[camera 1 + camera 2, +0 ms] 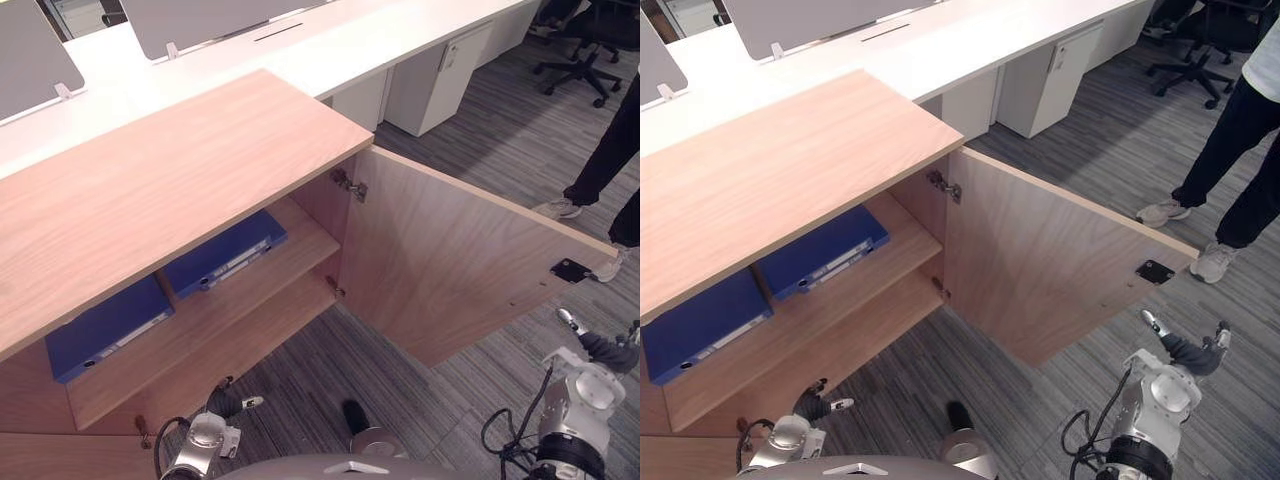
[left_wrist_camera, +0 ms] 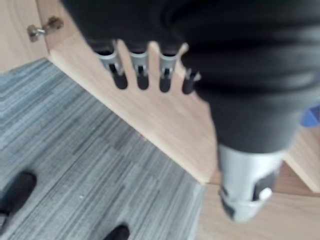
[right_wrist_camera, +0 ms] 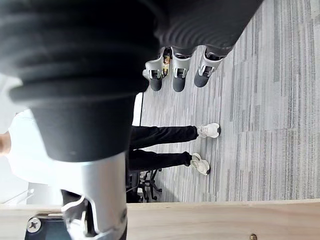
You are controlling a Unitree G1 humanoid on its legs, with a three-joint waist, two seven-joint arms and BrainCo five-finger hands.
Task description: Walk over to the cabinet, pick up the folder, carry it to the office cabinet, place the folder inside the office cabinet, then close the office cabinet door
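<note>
Two blue folders lie flat on the upper shelf of the open wooden cabinet (image 1: pixel 170 170), one (image 1: pixel 225 250) toward the hinge side and one (image 1: pixel 105 325) further left. The cabinet door (image 1: pixel 450 260) stands swung wide open to the right. My left hand (image 1: pixel 225 400) hangs low in front of the bottom shelf, open and empty, its fingers (image 2: pixel 140 75) straight over the shelf edge. My right hand (image 1: pixel 1188 352) is near the door's outer edge, just below a black latch plate (image 1: pixel 1155 271), open with nothing in it; its fingers (image 3: pixel 177 75) point over the carpet.
A person's legs and white shoes (image 1: pixel 1230 150) stand on the grey carpet right of the door. White desks (image 1: pixel 350 40) with a pedestal unit (image 1: pixel 440 75) run behind the cabinet. A black office chair (image 1: pixel 580 50) stands at the far right.
</note>
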